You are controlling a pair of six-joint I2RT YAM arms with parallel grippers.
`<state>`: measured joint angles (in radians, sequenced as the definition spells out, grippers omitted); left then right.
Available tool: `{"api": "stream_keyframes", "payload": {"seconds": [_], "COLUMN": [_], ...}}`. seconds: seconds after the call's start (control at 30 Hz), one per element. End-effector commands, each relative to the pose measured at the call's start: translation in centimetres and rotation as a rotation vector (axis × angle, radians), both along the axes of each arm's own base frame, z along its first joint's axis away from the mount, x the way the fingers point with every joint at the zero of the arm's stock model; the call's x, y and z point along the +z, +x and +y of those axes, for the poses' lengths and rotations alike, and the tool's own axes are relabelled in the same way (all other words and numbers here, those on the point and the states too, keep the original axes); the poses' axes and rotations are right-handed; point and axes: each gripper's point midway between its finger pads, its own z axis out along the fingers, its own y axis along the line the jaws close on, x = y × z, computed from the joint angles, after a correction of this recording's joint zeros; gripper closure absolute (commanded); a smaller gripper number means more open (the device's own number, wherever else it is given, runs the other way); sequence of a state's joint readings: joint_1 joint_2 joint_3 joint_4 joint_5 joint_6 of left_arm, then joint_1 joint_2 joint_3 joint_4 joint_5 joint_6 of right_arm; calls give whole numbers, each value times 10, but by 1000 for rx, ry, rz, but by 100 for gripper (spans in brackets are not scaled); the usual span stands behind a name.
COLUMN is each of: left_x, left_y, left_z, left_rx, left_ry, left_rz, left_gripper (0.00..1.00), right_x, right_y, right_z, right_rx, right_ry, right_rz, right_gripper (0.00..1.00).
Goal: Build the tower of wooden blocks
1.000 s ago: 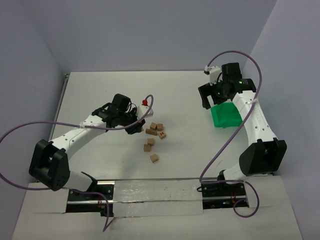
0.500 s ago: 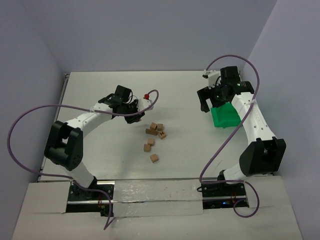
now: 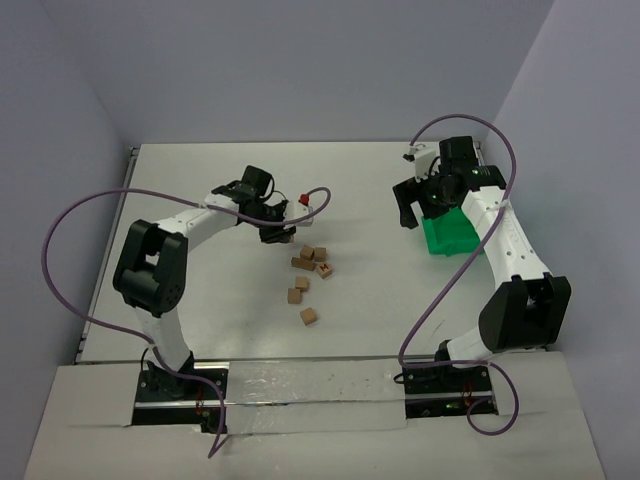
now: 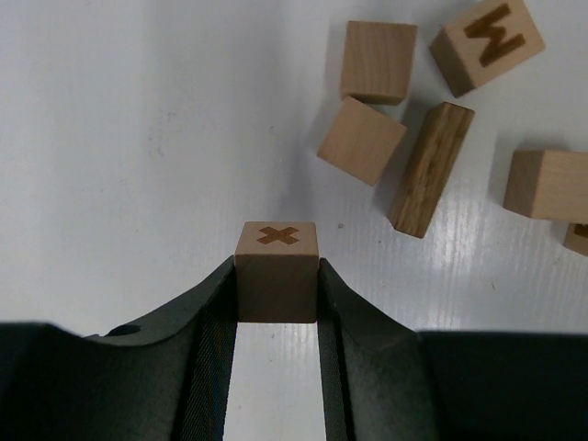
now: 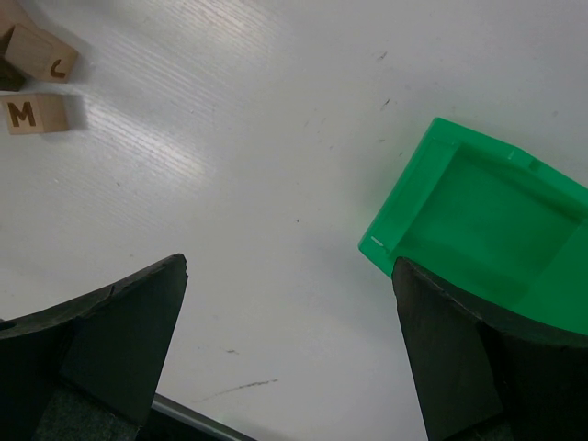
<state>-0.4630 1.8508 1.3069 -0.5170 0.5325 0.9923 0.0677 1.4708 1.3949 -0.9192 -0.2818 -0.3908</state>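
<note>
My left gripper (image 4: 277, 280) is shut on a small light-brown wooden cube (image 4: 276, 241) with a dark X on its top face. In the top view the left gripper (image 3: 278, 232) sits just up and left of the loose cubes (image 3: 311, 260). Several of these lie ahead of it to the right in the left wrist view, among them a plain cube (image 4: 360, 140), an oblong darker block (image 4: 430, 169) and a lettered cube (image 4: 487, 32). My right gripper (image 3: 408, 205) (image 5: 289, 276) stands wide open over bare table, holding nothing.
A bright green bin (image 3: 450, 232) (image 5: 487, 220) lies beside the right gripper's right finger. Three more cubes (image 3: 296, 295) (image 3: 309, 316) lie nearer the front. Two lettered cubes (image 5: 37, 114) show at the right wrist view's upper left. Purple cables loop over both arms.
The left arm has swung its elbow in, and its gripper, still shut on the cube, has moved slightly up and right. The right gripper has edged a little down.
</note>
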Motion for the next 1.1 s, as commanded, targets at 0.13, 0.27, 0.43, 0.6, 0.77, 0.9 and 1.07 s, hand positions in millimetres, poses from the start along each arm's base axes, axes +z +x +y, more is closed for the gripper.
{"api": "stream_keyframes", "payload": {"seconds": [0.13, 0.27, 0.43, 0.6, 0.77, 0.9, 1.07], "left_x": [-7, -17, -25, -37, -40, -41, -41], "left_y": [-15, -22, -30, -36, -32, -30, -33], "left_z": [-20, -26, -34, -42, -44, -46, -51], "left_rx": [-174, -193, -213, -226, -216, -206, -203], "left_ry": [-39, -33, -23, 12, 26, 31, 29], "left_rz": [28, 50, 57, 84, 83, 85, 85], "left_gripper": [85, 83, 78, 70, 65, 61, 53], "right_x": [17, 17, 18, 16, 15, 14, 13], "right_y": [6, 7, 8, 9, 8, 8, 7], "right_z": [6, 8, 10, 11, 10, 8, 7], "right_rx": [18, 16, 10, 5, 6, 5, 6], "right_ry": [24, 37, 54, 72, 76, 72, 70], "right_rz": [-51, -44, -42, -30, -28, -31, -31], "right_gripper": [0, 0, 0, 0, 0, 0, 0]}}
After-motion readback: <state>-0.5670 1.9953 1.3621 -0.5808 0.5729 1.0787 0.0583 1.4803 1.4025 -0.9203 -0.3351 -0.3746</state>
